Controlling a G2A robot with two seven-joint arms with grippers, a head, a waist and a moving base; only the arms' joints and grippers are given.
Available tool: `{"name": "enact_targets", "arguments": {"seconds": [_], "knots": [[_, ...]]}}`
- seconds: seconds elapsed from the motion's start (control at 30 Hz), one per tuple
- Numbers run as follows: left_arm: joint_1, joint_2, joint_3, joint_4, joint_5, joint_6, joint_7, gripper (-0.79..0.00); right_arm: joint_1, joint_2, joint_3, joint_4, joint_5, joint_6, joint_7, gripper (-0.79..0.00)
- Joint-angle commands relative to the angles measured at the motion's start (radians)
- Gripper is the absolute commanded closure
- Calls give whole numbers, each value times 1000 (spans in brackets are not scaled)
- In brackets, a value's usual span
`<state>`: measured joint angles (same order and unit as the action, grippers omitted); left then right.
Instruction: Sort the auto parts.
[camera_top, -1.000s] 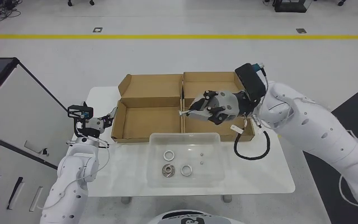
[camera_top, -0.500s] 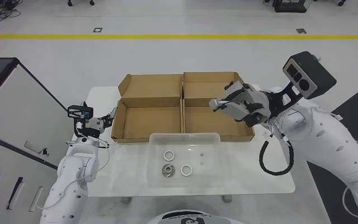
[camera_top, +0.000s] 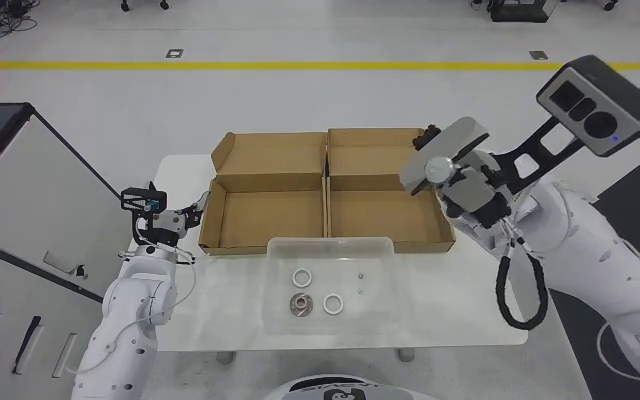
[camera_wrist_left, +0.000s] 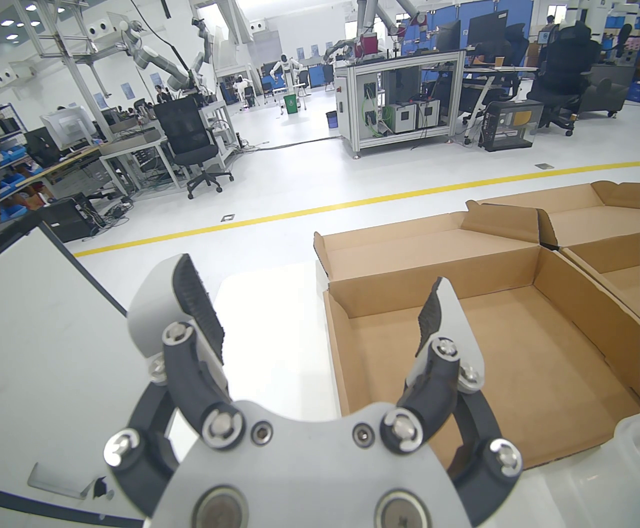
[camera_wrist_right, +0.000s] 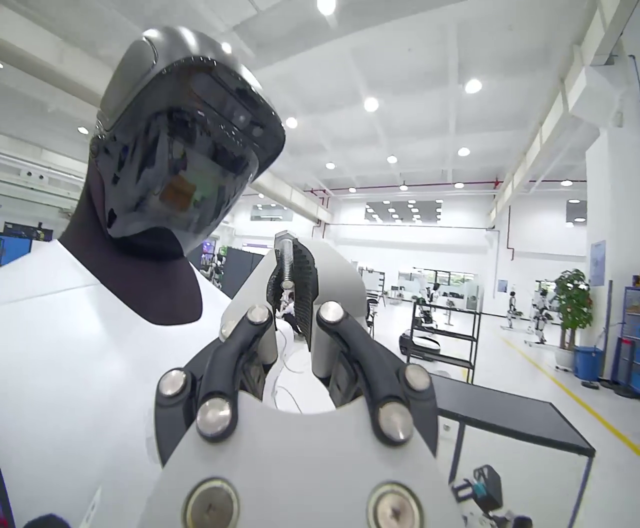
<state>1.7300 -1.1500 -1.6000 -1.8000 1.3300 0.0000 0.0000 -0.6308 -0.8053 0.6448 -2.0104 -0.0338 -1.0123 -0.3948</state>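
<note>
My right gripper (camera_top: 440, 160) hangs raised over the far right corner of the right cardboard box (camera_top: 385, 215), turned up toward the top camera. Its jaws (camera_wrist_right: 292, 252) are shut on a threaded metal bolt (camera_wrist_right: 284, 265) that stands along the finger pads. The clear plastic tray (camera_top: 385, 245) in front of the boxes holds two white rings (camera_top: 300, 276) (camera_top: 334, 301), a metal flanged part (camera_top: 298, 304) and two tiny pieces (camera_top: 361, 268). My left gripper (camera_top: 195, 208) (camera_wrist_left: 310, 295) stays open with nothing in it, just left of the left cardboard box (camera_top: 262, 218) (camera_wrist_left: 480, 350).
Both boxes stand side by side at the table's back with flaps up, and their bare floors show. A white slanted panel (camera_top: 50, 215) stands left of the table. The table's right edge (camera_top: 505, 300) is near the right arm.
The right arm has lifted from high over the boxes' middle, swung right and turned its gripper upward, still holding the bolt. The left arm has not moved.
</note>
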Motion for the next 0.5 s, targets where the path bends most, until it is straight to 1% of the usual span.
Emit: {"name": "enact_targets", "arguments": {"seconds": [0.0,0.4,0.47], "knots": [[0,0,0,0,0,0,0,-785,4,-12,-12,6,13,0,16,0],[0,0,0,0,0,0,0,-785,4,-12,-12,6,13,0,16,0],[0,0,0,0,0,0,0,-785,-13,-14,-8,-4,24,13,17,0]]}}
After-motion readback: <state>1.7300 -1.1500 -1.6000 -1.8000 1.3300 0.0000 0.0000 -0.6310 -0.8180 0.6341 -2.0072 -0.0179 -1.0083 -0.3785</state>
